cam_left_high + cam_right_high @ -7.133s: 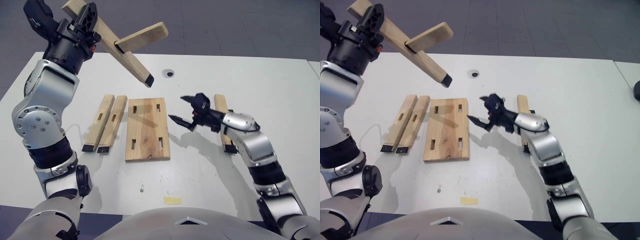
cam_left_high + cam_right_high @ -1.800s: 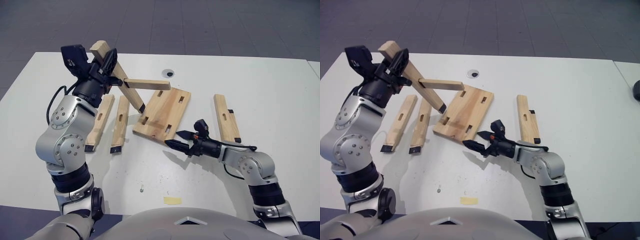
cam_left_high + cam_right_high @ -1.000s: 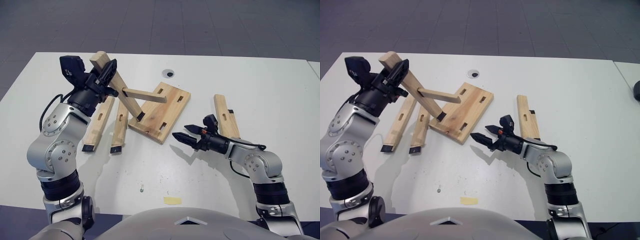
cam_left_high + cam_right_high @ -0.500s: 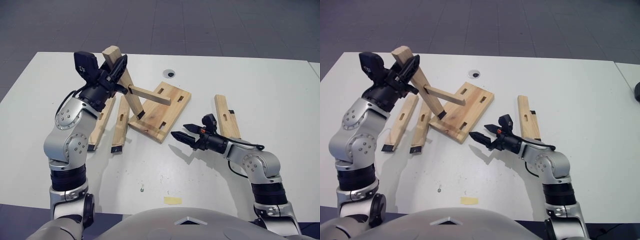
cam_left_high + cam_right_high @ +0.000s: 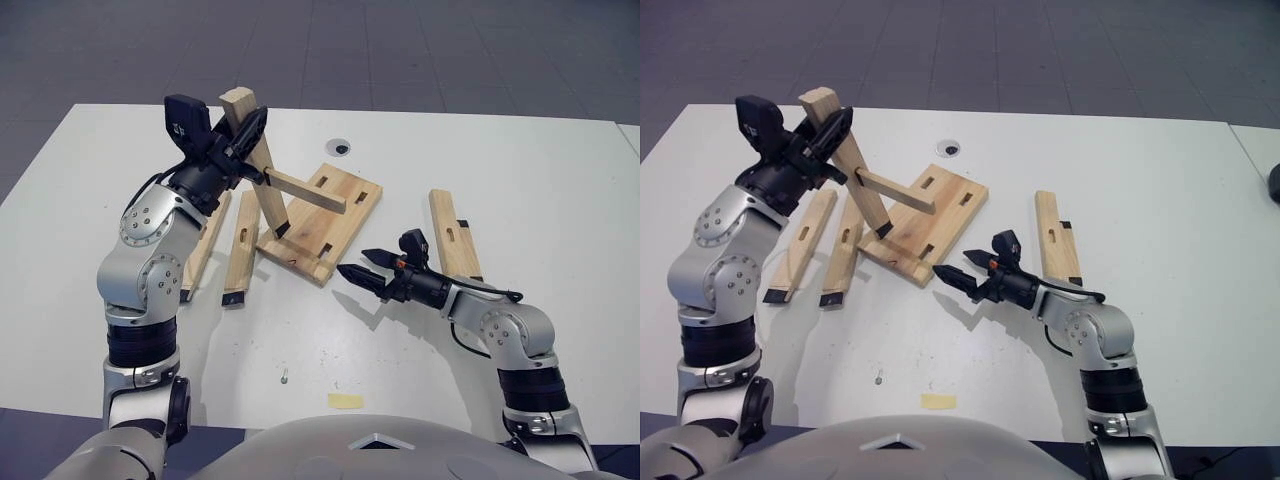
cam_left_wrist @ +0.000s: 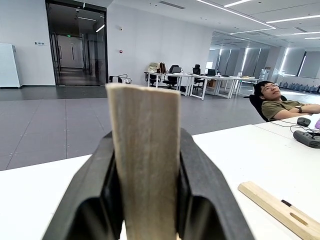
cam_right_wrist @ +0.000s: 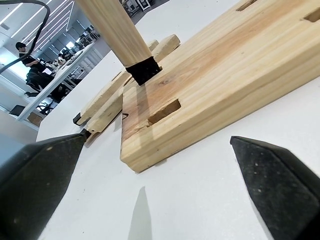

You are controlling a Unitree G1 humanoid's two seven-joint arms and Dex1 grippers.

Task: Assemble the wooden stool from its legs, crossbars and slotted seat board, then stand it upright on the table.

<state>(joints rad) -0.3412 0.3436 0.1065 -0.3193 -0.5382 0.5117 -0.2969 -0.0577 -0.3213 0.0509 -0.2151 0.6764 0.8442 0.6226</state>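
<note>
My left gripper (image 5: 246, 124) is shut on the upper end of a wooden leg (image 5: 262, 178) with a crossbar (image 5: 307, 190) plugged into its side. The leg stands tilted, its black foot (image 7: 142, 70) down on the left part of the slotted seat board (image 5: 330, 215), beside a slot. The board lies skewed at the table's middle. My right gripper (image 5: 367, 270) is open, low over the table just right of the board's near corner, pointing at it. Two legs (image 5: 222, 243) lie side by side left of the board. Another leg (image 5: 451, 234) lies behind my right forearm.
A round cable hole (image 5: 340, 148) sits in the white table (image 5: 540, 170) behind the board. A yellow tape scrap (image 5: 345, 401) and a small screw (image 5: 284, 377) lie near the front edge. There is open table to the far right.
The left arm has swung the leg and crossbar rightward and more upright, lowering its foot onto the board. The right gripper has edged left toward the board's near corner.
</note>
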